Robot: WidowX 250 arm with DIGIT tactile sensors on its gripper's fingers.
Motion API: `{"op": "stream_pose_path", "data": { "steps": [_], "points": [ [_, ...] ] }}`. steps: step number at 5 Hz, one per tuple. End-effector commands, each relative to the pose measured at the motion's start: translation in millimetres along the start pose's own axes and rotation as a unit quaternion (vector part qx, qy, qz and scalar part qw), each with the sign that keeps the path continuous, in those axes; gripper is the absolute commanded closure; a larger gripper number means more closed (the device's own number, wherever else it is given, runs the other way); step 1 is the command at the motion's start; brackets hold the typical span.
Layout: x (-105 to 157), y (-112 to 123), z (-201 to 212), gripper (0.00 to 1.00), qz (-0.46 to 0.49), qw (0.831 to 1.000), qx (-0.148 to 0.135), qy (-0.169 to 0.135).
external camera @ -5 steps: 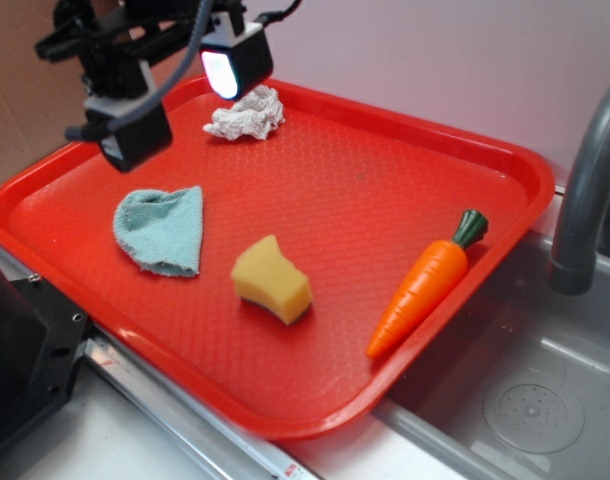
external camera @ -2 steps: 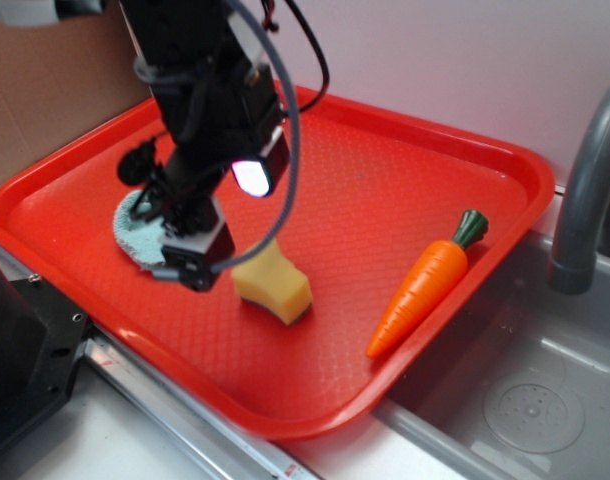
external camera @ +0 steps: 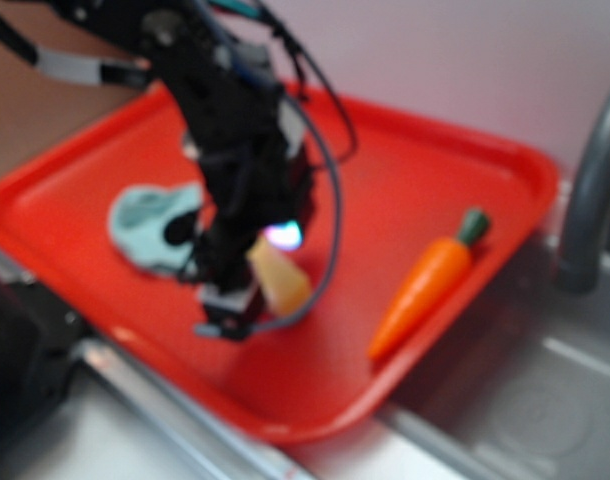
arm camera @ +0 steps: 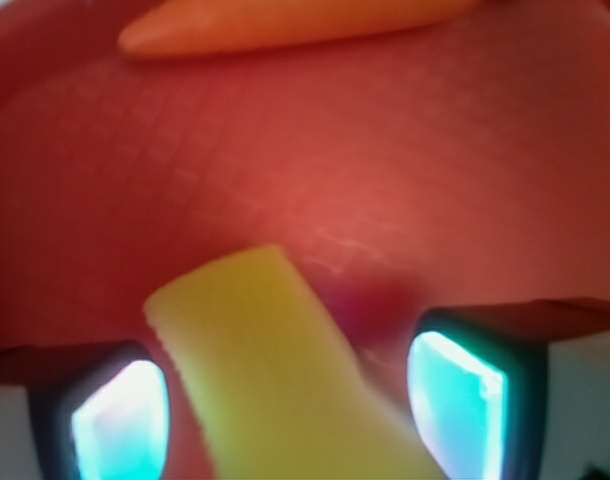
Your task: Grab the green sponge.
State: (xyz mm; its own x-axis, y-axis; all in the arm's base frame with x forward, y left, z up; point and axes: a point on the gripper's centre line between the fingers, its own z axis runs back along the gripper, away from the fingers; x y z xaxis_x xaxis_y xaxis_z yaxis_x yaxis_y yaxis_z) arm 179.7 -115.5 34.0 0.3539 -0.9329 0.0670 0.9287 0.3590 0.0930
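Note:
The green sponge point(external camera: 281, 281), a pale-yellow foam block, lies on the red tray point(external camera: 435, 190) near its front middle. My gripper point(external camera: 228, 308) has come down over the sponge's left end, and the black arm hides part of it. In the wrist view the sponge point(arm camera: 275, 370) stands between my two lit fingers point(arm camera: 120, 420), with red tray showing on both sides of it. The gap on the right side is wider. The jaws of the gripper point(arm camera: 290, 410) are open and do not press the sponge.
A toy carrot point(external camera: 430, 285) lies near the tray's right rim and shows at the top of the wrist view point(arm camera: 285, 20). A light-teal cloth point(external camera: 145, 225) lies left of the arm. A grey faucet point(external camera: 590, 200) and sink point(external camera: 525, 400) are on the right.
The arm has come down to the sponge. The gripper now straddles the sponge. The exterior view is blurred by motion.

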Motion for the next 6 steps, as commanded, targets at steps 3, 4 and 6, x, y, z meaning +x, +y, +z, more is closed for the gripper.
{"op": "stream_pose_path", "data": {
  "steps": [3,4,6],
  "points": [
    [0,5,-3,1.0,-0.003,1.0,-0.011,0.002],
    [-3,21,34,1.0,0.118,0.991,-0.017,0.056],
    [-8,37,116,1.0,0.36,0.93,-0.059,0.046]
  ]
}}
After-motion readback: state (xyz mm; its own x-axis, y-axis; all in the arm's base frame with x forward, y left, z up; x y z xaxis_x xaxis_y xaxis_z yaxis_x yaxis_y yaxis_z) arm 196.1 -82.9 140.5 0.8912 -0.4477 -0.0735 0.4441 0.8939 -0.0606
